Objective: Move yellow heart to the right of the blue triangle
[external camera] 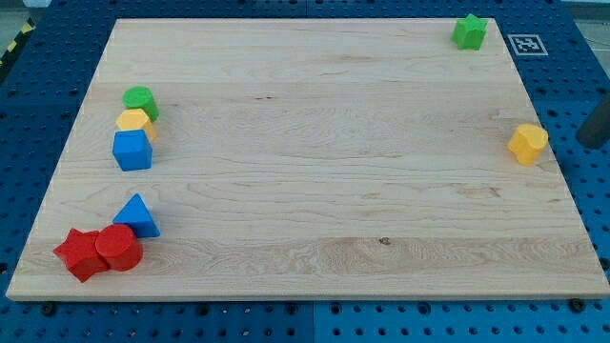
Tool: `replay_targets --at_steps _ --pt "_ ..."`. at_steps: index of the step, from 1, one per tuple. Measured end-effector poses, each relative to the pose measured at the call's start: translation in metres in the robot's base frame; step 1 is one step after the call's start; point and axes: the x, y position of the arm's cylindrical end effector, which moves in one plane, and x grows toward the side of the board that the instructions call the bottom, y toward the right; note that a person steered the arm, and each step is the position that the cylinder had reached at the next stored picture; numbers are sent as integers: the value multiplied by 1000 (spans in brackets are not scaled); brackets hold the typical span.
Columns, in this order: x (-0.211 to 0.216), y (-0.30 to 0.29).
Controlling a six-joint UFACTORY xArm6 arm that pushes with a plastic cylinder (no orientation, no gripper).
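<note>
The yellow heart lies near the wooden board's right edge. The blue triangle lies far across the board at the lower left, touching a red cylinder. My tip is the lower end of a dark rod at the view's right edge, just off the board. It stands a short way to the right of the yellow heart and apart from it.
A green star sits at the top right corner. At the left, a green cylinder, a yellow block and a blue block form a column. A red star lies at the bottom left. The board rests on a blue pegboard.
</note>
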Motion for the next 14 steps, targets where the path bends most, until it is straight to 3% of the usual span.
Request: replay_targets --at_steps 3,5,7,10,13,14 --pt "-2 -1" --pt "-2 -54" --pt "-1 -66" --pt "37 -130" --pt "37 -170" --pt "37 -213"
